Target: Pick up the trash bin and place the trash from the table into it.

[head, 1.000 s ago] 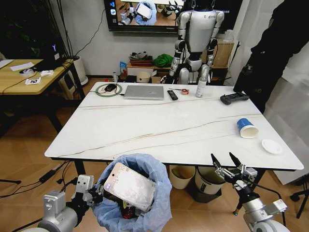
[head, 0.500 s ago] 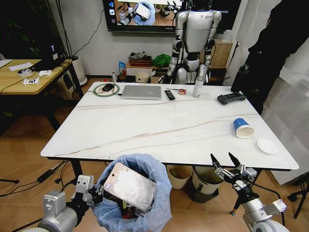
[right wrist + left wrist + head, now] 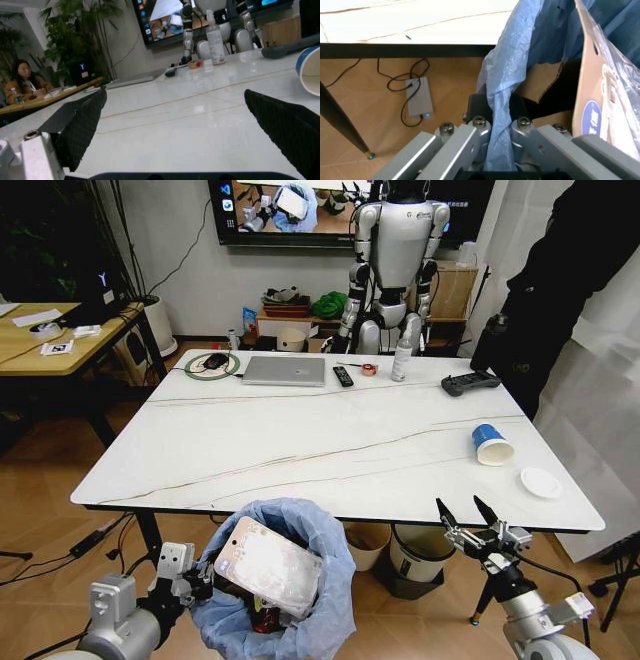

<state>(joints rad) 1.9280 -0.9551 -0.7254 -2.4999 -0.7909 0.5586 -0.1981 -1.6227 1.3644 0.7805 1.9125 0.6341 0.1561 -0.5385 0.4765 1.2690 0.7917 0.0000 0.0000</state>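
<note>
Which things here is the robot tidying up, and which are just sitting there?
Part of the job:
- trash bin, held by the left gripper
- paper cup lying on the table
- small white round piece near the table's corner
- right gripper, open, at the table edge

Just lying about:
- laptop
- remote
- bottle
- black controller
</note>
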